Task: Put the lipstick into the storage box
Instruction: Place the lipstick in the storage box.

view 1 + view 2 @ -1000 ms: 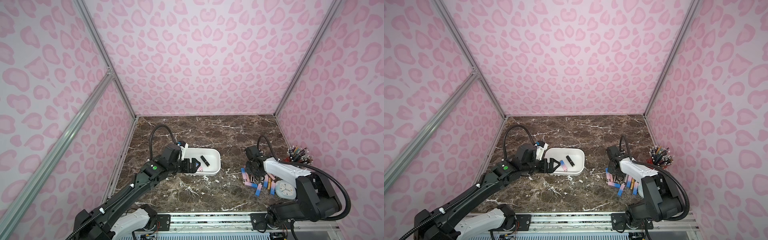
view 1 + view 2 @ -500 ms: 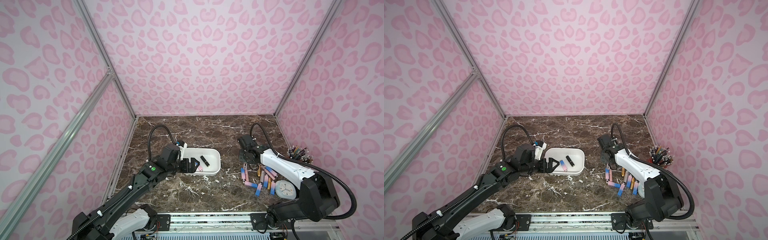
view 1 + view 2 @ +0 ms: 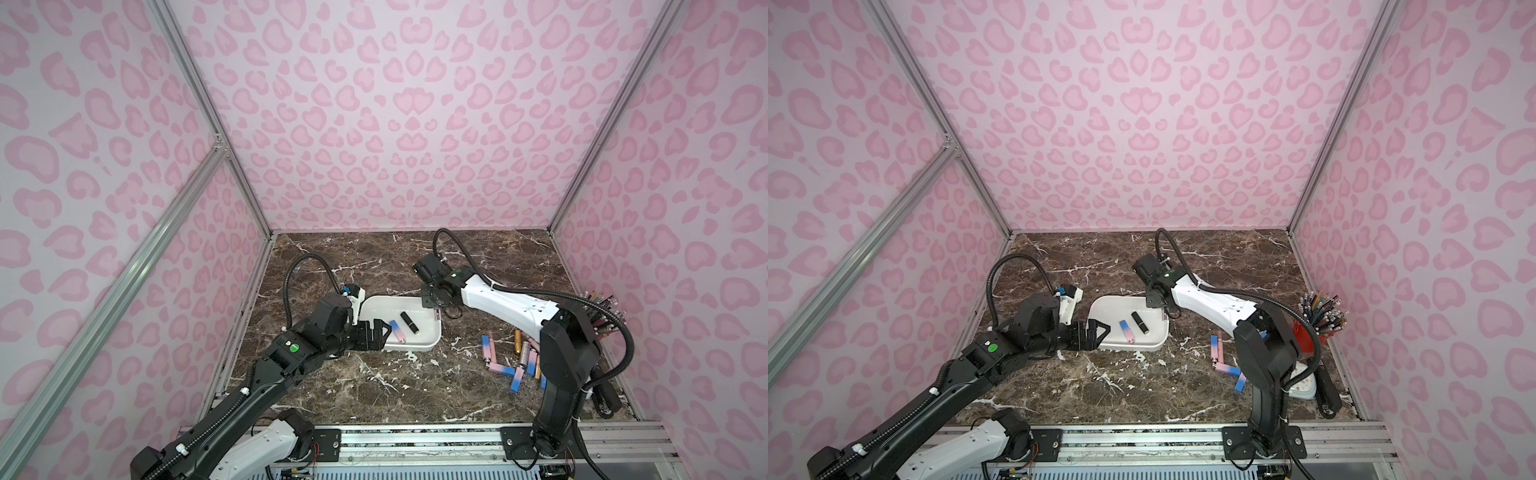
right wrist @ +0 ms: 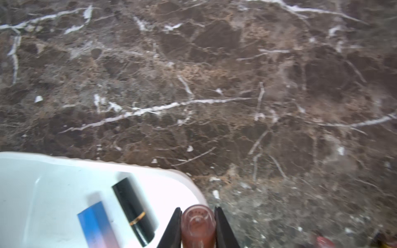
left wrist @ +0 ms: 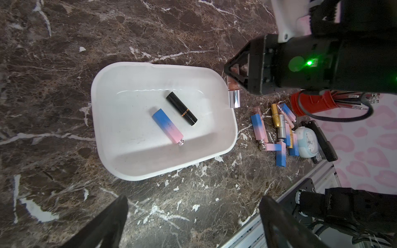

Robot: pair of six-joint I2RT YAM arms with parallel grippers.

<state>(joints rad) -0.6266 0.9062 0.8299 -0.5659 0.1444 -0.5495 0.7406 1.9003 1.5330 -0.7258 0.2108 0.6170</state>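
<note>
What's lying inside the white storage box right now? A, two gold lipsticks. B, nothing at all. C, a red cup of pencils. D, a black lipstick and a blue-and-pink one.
D: the storage box has a black lipstick and a blue-and-pink lipstick lying side by side on its floor. A reddish-brown lipstick is clamped in the right gripper, near the rim.

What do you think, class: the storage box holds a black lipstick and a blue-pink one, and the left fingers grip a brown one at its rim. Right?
Wrong arm: the right fingers grip the brown lipstick at the storage box rim, as the right wrist view shows. The black lipstick and blue-pink lipstick do lie inside.
</note>
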